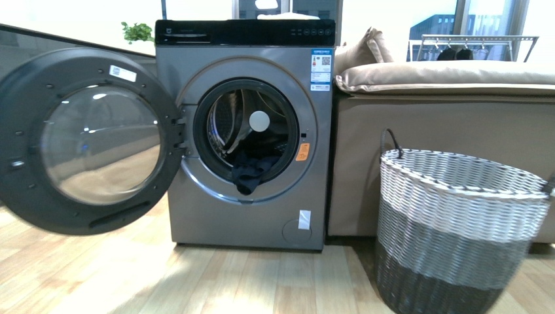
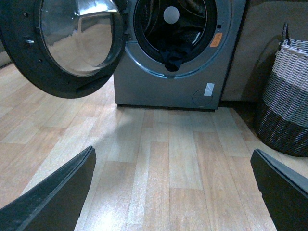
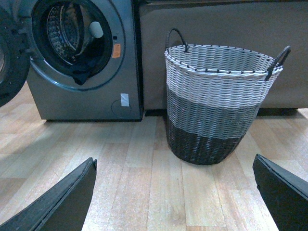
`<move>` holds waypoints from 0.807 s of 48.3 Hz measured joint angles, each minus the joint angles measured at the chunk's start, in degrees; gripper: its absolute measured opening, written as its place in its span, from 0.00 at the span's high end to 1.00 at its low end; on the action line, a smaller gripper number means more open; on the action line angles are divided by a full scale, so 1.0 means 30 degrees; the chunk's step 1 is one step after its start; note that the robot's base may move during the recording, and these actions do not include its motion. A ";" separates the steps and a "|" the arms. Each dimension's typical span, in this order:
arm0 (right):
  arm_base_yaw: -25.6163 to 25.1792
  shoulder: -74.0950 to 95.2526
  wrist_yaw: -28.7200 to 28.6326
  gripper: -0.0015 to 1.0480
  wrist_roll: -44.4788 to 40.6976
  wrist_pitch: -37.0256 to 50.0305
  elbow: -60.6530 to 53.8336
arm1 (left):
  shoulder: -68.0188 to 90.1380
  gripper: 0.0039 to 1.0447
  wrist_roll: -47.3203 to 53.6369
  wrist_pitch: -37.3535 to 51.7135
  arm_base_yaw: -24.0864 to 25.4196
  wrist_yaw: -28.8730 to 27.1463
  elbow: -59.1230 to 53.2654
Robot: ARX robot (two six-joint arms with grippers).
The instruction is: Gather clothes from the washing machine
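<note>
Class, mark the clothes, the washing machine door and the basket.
clothes (image 1: pixel 249 173): front view, on the dark fabric hanging out of the opening.
washing machine door (image 1: pixel 98 144): front view, on its glass pane.
basket (image 3: pixel 216 102): right wrist view, on its grey woven wall.

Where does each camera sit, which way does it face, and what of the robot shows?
Front view: on the robot's body, facing the grey metallic front-loading washing machine, its door open, dark navy clothes draping over the drum's lip; no arm shows.
Left wrist view: low over the wooden floor, facing the washing machine; the open left gripper frames the picture.
Right wrist view: low, facing the woven grey-and-white basket; the open right gripper shows.
Shared: all three show washing machine, clothes and basket.
</note>
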 joint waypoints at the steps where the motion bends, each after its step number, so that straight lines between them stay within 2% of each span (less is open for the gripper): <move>1: 0.0000 0.0000 -0.0007 0.07 0.0000 0.0000 0.0000 | 0.0000 0.06 0.0000 0.0000 0.0000 0.0000 -0.0007; 39: -0.0007 0.0000 -0.0051 0.07 -0.0007 0.0000 0.0000 | 0.0015 0.06 0.0000 -0.0007 0.0000 0.0000 -0.0007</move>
